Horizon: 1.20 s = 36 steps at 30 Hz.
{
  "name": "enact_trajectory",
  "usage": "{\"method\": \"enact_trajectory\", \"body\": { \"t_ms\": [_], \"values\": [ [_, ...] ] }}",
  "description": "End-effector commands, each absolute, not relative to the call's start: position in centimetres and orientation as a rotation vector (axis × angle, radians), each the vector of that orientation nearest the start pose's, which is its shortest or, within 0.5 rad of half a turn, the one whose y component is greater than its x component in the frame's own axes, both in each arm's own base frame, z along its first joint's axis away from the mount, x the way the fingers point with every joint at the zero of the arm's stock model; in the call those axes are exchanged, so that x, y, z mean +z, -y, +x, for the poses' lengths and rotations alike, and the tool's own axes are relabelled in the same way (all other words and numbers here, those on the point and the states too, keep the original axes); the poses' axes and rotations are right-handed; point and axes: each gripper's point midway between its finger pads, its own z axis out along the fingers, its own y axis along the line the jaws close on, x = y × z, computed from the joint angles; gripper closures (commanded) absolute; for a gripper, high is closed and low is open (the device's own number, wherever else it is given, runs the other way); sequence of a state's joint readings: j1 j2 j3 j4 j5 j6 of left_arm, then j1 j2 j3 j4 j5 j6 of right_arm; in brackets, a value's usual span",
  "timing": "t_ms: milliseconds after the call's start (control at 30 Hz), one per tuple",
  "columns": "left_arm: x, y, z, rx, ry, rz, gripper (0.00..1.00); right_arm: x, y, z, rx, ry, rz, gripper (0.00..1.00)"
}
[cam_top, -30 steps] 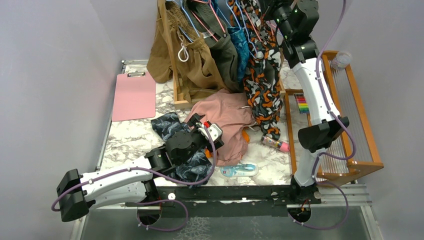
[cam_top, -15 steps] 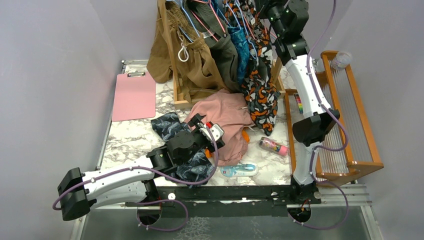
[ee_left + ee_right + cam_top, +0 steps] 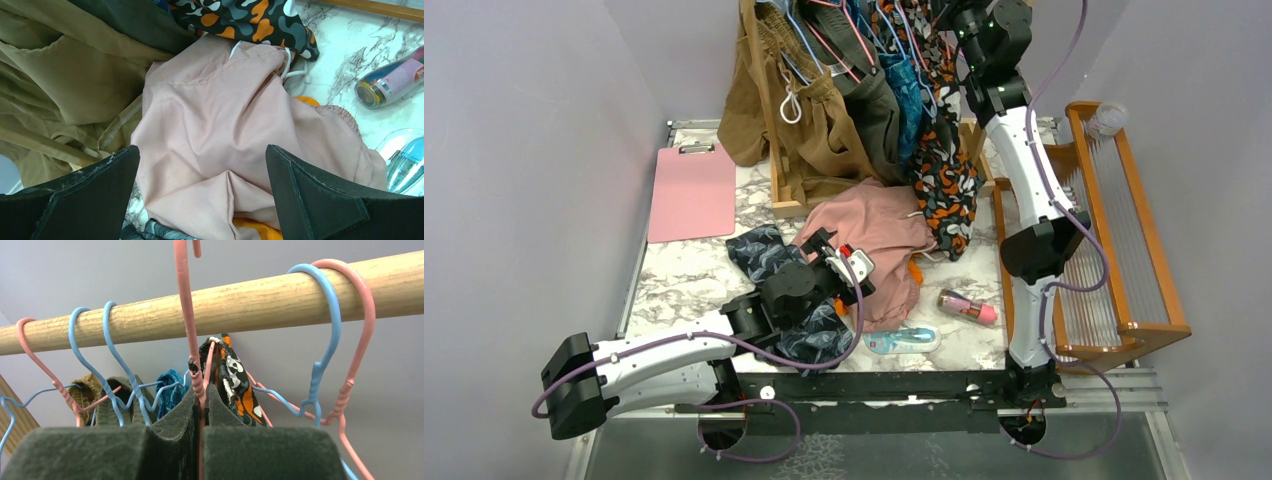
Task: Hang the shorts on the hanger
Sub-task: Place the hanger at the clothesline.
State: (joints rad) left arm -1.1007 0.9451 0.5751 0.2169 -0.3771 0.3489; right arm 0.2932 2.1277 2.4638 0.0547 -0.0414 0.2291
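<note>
The camouflage shorts (image 3: 946,175) hang from the pink hanger (image 3: 187,315) at the back of the table, their hem near the marble top. They also show in the left wrist view (image 3: 245,20) and behind the fingers in the right wrist view (image 3: 235,380). My right gripper (image 3: 201,395) is shut on the pink hanger's neck, just below the wooden rail (image 3: 250,302); the hook's top runs out of view. In the top view it (image 3: 959,25) is high at the rail. My left gripper (image 3: 202,170) is open and empty above the dusty-pink shorts (image 3: 220,125).
Several light-blue and pink hangers (image 3: 320,330) with brown, dark and teal clothes hang on the rail. Navy leaf-print shorts (image 3: 769,255) lie under the left arm. A pink clipboard (image 3: 691,190), a small bottle (image 3: 967,307), a clear blue item (image 3: 902,341) and a wooden rack (image 3: 1114,230) are on the table.
My right arm has carried the hanger with the camouflage shorts left and back toward the rail, lifting the hem. The small bottle has rolled a little nearer. The left arm has barely moved.
</note>
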Motion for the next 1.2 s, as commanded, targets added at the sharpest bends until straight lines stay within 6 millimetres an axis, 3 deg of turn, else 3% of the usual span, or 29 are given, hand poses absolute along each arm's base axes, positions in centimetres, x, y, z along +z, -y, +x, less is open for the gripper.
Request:
{"method": "enact_trajectory", "body": {
  "t_ms": [0,267,400,633,933,1167],
  "values": [
    [22.2,26.4,22.7,-0.212,-1.447,0.891,0.01,56.6,-18.7,58.1,0.476,-1.045,-0.043,0.99],
    [21.8,26.5,22.8,-0.205,-1.453,0.898,0.01,53.0,-19.1,60.4,0.44,-1.116,-0.045,0.99],
    [21.7,26.5,22.8,-0.204,-1.455,0.9,0.01,52.3,-19.2,60.8,0.438,-1.13,-0.051,0.99],
    [21.8,26.5,22.8,-0.205,-1.452,0.9,0.01,51.3,-19.4,60.9,0.439,-1.162,-0.063,0.8],
    [22.3,26.4,22.6,-0.219,-1.446,0.89,0.01,50.8,-19.0,60.0,0.428,-1.215,-0.064,0.67],
    [23.3,26.5,22.3,-0.259,-1.43,0.871,0.01,50.3,-17.7,57.2,0.362,-1.283,-0.095,0.61]
  ]
}}
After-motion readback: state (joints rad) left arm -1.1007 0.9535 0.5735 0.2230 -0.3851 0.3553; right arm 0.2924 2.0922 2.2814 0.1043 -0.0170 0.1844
